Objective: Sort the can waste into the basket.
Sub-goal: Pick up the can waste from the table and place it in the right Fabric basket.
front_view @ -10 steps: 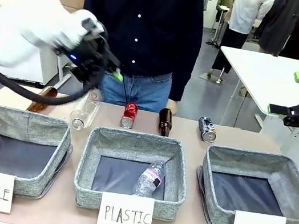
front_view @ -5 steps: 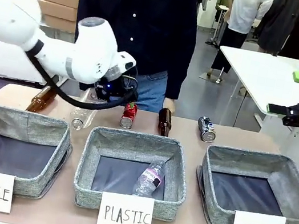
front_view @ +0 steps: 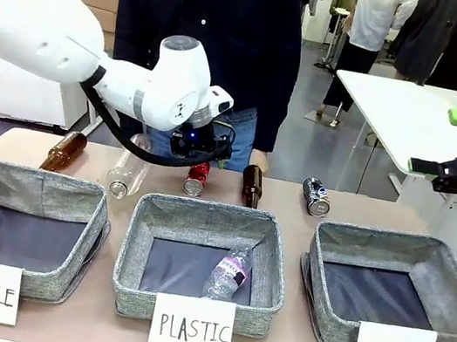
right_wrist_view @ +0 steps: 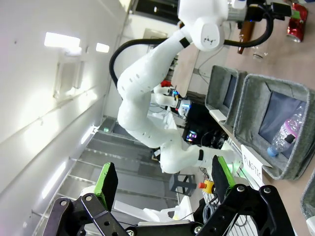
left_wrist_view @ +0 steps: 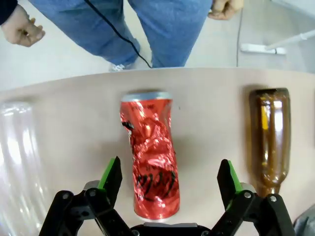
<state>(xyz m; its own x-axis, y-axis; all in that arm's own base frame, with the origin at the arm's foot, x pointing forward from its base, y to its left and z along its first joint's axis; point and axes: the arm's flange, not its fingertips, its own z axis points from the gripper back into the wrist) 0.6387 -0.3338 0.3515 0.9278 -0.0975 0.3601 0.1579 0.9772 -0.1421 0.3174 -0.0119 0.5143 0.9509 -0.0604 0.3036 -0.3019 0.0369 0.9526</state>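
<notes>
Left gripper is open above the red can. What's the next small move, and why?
Probably lower the left gripper straight down around the dented red can, ready to close. Its open fingers straddle the can, which lies flat on the table, nearer one finger, and the brown glass bottle sits just outside the other.
</notes>
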